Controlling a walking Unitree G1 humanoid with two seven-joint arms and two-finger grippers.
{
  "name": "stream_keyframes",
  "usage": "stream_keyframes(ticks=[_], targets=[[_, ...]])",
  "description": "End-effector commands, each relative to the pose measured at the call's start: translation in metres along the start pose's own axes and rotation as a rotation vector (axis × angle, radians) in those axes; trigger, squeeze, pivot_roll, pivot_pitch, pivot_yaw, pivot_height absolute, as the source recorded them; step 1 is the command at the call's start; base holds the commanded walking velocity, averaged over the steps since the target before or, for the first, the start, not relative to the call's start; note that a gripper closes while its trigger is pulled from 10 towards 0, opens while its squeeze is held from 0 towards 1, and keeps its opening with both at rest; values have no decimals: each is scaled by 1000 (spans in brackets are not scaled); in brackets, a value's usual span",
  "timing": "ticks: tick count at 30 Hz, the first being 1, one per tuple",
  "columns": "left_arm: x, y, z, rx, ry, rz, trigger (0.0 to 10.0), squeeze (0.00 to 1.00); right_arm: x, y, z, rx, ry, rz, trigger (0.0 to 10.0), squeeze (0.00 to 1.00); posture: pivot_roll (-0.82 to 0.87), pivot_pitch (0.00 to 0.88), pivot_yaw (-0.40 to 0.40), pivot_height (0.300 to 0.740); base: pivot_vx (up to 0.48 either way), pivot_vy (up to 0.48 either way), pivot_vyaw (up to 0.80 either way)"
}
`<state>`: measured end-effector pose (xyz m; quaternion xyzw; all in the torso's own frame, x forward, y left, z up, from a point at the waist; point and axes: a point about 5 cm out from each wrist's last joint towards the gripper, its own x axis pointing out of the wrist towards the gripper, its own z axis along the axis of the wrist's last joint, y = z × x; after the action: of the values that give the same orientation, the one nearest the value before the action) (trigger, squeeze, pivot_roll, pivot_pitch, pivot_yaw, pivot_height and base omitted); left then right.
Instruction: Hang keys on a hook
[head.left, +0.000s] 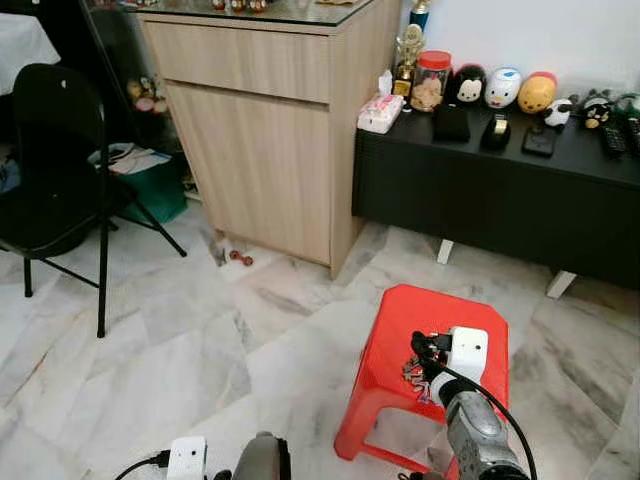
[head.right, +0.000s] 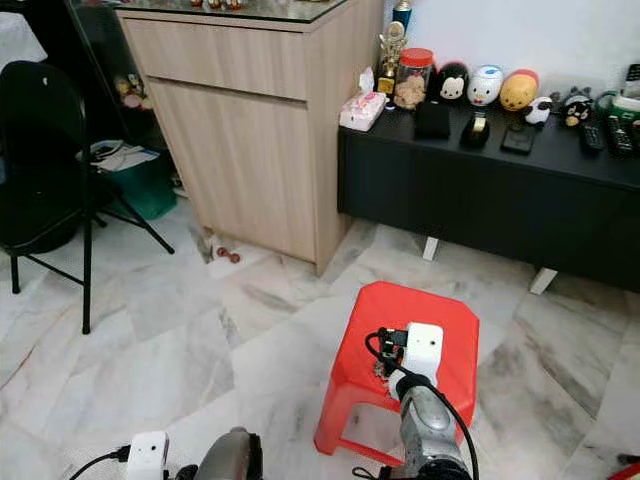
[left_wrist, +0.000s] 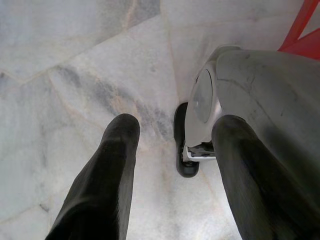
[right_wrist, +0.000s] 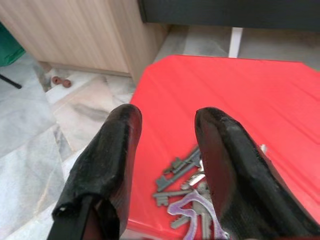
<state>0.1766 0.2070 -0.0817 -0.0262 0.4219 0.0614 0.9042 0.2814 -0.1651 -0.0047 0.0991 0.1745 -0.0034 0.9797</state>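
Left eye view: the keys (head.left: 413, 372) lie on the red stool (head.left: 400, 330), the right gripper (head.left: 425, 362) just over them, no hook visible. Right wrist view: its fingers (right_wrist: 107, 150) are spread, gripping nothing, so pickup and hanging remain. Left wrist view: the left gripper (left_wrist: 172, 150) hangs parted and idle above the floor (left_wrist: 75, 75).

Spread fingers (left_wrist: 100, 185) above marble floor (left_wrist: 60, 65)

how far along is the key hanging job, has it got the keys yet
Early stage. Done: the robot stands at the red plastic stool, right claw open over the bunch of grey metal keys lying on the stool's top. In hand: nothing; the keys are not gripped yet. Left: close on the keys, lift them, and carry them to a hook. The left claw hangs open well above the floor.
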Motion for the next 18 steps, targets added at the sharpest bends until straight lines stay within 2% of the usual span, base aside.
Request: stream_keyframes(ticks=[1, 6, 9, 13, 14, 16, 18], targets=[[0, -2, -1, 2, 12, -10, 10000, 0, 0, -1, -1, 7, 6, -9, 10000, 0, 76, 85, 6, 639, 0, 0, 0], [1, -5, 1, -19, 4, -43, 10000, 0, 0, -4, 0, 13, 9, -25, 10000, 0, 73, 92, 5, 639, 0, 0, 0], [2, -4, 7, -21, -32, -38, 10000, 0, 0, -7, 1, 17, 2, -37, 10000, 0, 71, 94, 4, 639, 0, 0, 0], [5, -6, 29, 27, -120, -40, 10000, 0, 0, -9, 2, 18, 1, -43, 10000, 0, 81, 102, 0, 639, 0, 0, 0], [5, -6, 29, 27, -120, -40, 10000, 0, 0, -9, 2, 18, 1, -43, 10000, 0, 81, 102, 0, 639, 0, 0, 0], [7, -10, 47, 49, -194, -38, 10000, 0, 0, -8, 1, 18, 7, -39, 10000, 0, 90, 102, -2, 639, 0, 0, 0], [7, -12, 54, 53, -225, -46, 10000, 0, 0, -8, 0, 19, 10, -37, 10000, 0, 91, 102, -2, 639, 0, 0, 0]])
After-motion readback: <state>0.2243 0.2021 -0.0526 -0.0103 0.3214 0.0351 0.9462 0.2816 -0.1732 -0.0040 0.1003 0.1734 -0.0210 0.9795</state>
